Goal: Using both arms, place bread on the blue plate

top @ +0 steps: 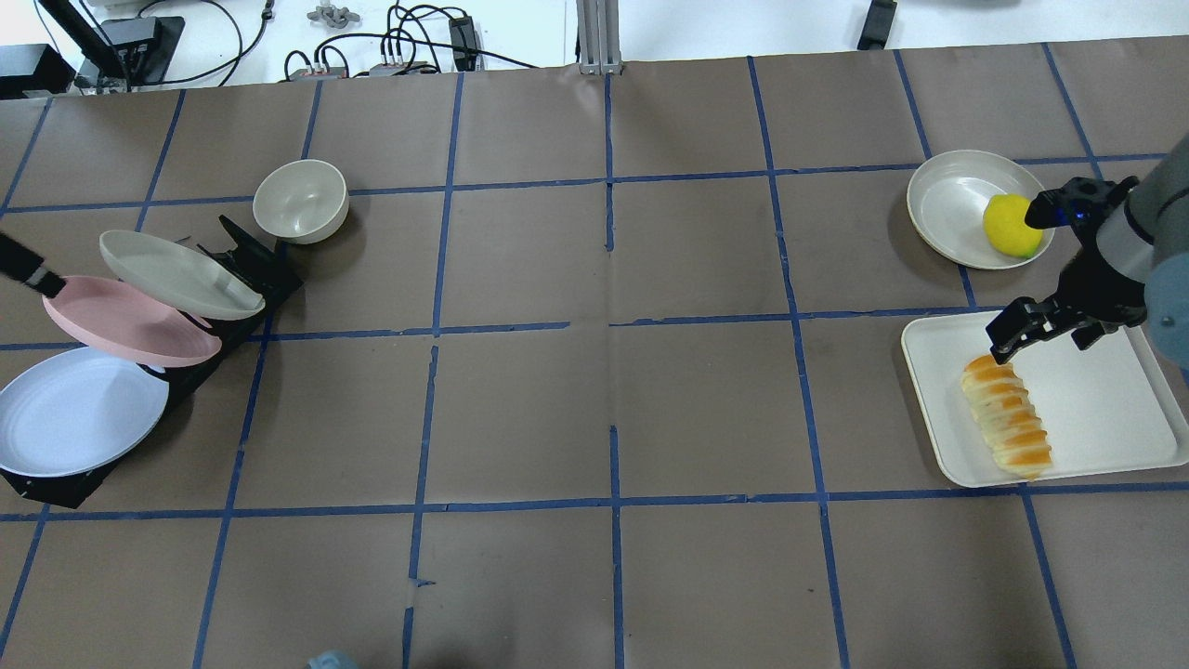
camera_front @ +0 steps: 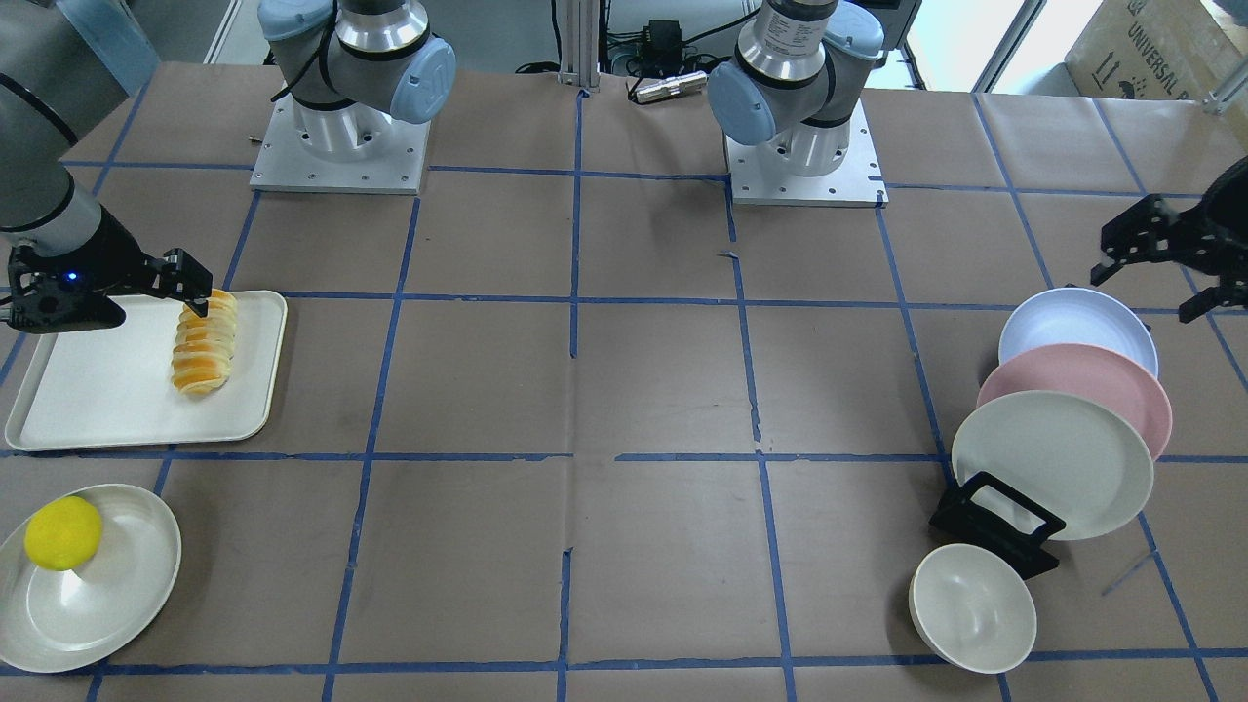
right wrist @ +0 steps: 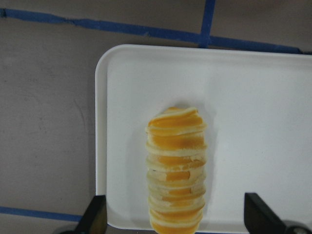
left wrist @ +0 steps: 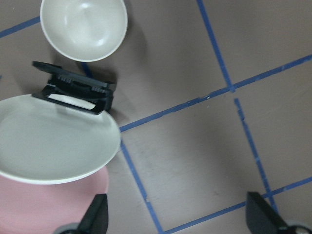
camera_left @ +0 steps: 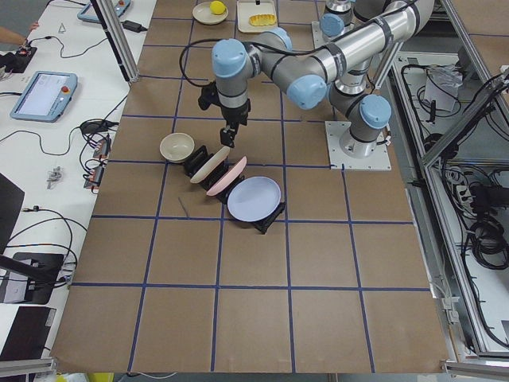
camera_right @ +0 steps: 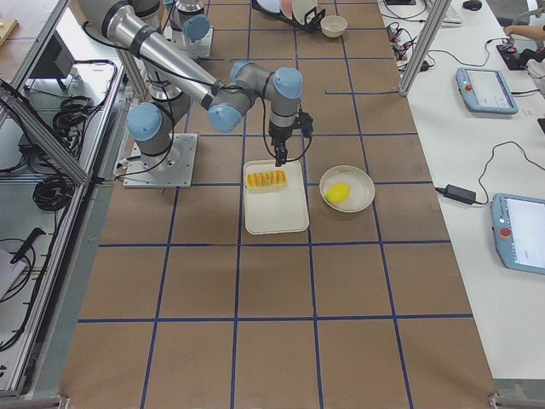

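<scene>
Overhead exterior view tells you that the task is only at its beginning. The bread point(top: 1008, 418) lies on the white tray point(top: 1105, 409), on the robot's right side of the counter point(top: 520, 409). The blue plate point(top: 74, 418) is well apart from it, at the opposite end, leaning in the black rack point(top: 251, 265) beside the pink plate point(top: 130, 321) and a cream plate point(top: 176, 269).

The right pincer point(top: 1040, 336) hangs over the far end of the bread with its fingers spread wide. In the right wrist view the loaf lies between them, not yet pinched. The left pincer point(camera_front: 1143, 291) is also spread and holds nothing; it hovers over the rack, and its wrist view looks down on the cream and pink plates.

So, in my judgement, all steps remain: to grip the bread, to bring out the blue plate, and to bring the two together.

The counter is covered with brown paper, divided by blue tape into squares; the tape is torn in some places. A cream bowl point(top: 300, 200) stands near the rack, and a yellow-green ball point(top: 1011, 226) rests in a shallow cream dish point(top: 947, 204) near the tray. Beyond the counter you see cables point(top: 418, 42), and side tables carry teach pendants point(camera_right: 485, 89).
</scene>
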{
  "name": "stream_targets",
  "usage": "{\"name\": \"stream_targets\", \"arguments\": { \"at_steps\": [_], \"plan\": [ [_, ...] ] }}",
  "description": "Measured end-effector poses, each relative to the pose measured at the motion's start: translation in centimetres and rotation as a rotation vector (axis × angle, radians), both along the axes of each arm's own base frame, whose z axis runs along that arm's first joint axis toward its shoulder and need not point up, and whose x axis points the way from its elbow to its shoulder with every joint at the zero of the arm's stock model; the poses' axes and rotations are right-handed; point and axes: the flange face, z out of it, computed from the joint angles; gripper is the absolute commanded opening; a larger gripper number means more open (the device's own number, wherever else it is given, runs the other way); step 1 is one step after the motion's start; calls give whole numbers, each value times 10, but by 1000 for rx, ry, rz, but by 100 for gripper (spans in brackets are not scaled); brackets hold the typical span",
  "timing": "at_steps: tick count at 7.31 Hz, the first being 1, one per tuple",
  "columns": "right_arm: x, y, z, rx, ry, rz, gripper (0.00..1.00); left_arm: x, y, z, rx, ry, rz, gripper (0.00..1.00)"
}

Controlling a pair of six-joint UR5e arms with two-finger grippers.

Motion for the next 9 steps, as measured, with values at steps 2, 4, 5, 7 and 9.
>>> {"name": "stream_targets", "arguments": {
  "at_steps": [2,4,5,7,9],
  "plan": [
    [0,19,-30,0,-8,-8,99,59,25,-7,8,8,8,100],
    [-2,26,-49,-10,-5,-16,99,103,28,-39,52,30,46,100],
    [-9,25,-57,-15,-2,-24,99,118,24,-57,69,42,55,100],
    [-29,24,-71,-19,-2,-49,99,137,9,-101,100,79,57,100],
    [-34,25,-80,-10,-11,-57,98,149,-5,-138,106,89,53,100]
  ]
}}
